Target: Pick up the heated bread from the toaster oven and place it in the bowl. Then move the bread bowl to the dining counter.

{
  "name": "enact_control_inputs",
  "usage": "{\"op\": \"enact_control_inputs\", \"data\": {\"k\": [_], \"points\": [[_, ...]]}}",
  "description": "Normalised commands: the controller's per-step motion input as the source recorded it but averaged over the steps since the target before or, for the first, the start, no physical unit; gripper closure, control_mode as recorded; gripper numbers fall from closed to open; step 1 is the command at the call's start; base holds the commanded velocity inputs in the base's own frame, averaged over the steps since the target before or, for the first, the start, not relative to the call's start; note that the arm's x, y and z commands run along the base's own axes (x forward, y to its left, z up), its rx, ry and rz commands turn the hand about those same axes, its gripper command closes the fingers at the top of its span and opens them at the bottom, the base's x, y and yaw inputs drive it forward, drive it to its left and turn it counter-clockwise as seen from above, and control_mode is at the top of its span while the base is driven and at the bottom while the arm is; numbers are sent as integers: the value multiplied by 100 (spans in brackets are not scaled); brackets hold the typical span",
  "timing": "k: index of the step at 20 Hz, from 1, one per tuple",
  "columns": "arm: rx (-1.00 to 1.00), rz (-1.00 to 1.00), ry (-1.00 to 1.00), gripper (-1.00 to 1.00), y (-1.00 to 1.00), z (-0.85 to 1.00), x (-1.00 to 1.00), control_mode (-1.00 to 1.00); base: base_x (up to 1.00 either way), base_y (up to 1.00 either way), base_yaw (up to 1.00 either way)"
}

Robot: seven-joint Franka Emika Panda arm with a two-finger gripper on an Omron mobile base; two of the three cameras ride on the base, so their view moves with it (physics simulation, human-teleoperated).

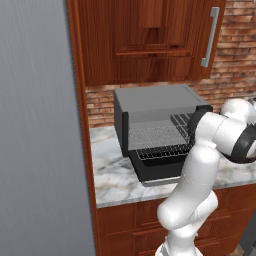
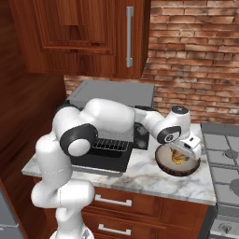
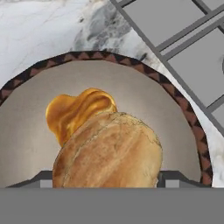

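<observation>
End effector (image 2: pixel 183 158) low over bowl (image 2: pixel 164 164); bread (image 3: pixel 109 151) directly beneath, filling bowl centre. Bare table (image 2: pixel 140 175) open toward near edge. Stove (image 2: pixel 223 154) close on one side; toaster oven (image 2: pixel 112 95) with dropped door (image 2: pixel 105 161) blocking the other.

The heated bread (image 3: pixel 107 151) is cut off below — both fingertips visible on either side of it; the bowl (image 3: pixel 183 109) is cropped at the frame's sides.

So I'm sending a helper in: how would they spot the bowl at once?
Find the grey toaster oven on the marble counter. Between it and the stove sits the bowl, under the robot's hand. It is round and tan with a dark patterned rim, with bread inside.
</observation>
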Motion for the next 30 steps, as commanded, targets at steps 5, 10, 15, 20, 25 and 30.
{"op": "enact_control_inputs", "data": {"k": [5,10,15,20,25,30], "points": [[0,-3,0,-100,0,-3,8,-100,0,0,0],[0,-6,0,-100,7,17,0,-100,0,0,0],[0,-5,0,-100,35,4,-20,-100,0,0,0],[2,-13,1,-100,76,-3,-96,-100,0,0,0],[11,-26,0,-100,56,-12,-33,-100,0,0,0],[7,-37,0,-100,7,-24,15,-100,0,0,0]]}}
